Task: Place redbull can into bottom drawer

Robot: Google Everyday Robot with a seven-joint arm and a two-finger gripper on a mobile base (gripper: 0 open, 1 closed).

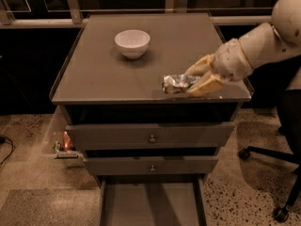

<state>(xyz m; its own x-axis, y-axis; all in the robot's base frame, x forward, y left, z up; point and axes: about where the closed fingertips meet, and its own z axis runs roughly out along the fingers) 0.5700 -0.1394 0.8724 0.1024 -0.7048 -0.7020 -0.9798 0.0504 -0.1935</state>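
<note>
The redbull can (175,83), silver and crinkled, is held sideways in my gripper (197,80) above the front right part of the cabinet top (103,74). The tan fingers (206,85) are shut around the can's right end. The white arm reaches in from the right edge. The bottom drawer (151,205) is pulled open at the foot of the cabinet, a flat grey tray with nothing in it, well below and a little left of the can.
A white bowl (132,43) stands on the cabinet top at the back. Two upper drawers with round knobs (152,138) are shut. An office chair base (277,182) stands on the floor at the right. A small box (63,145) sits left of the cabinet.
</note>
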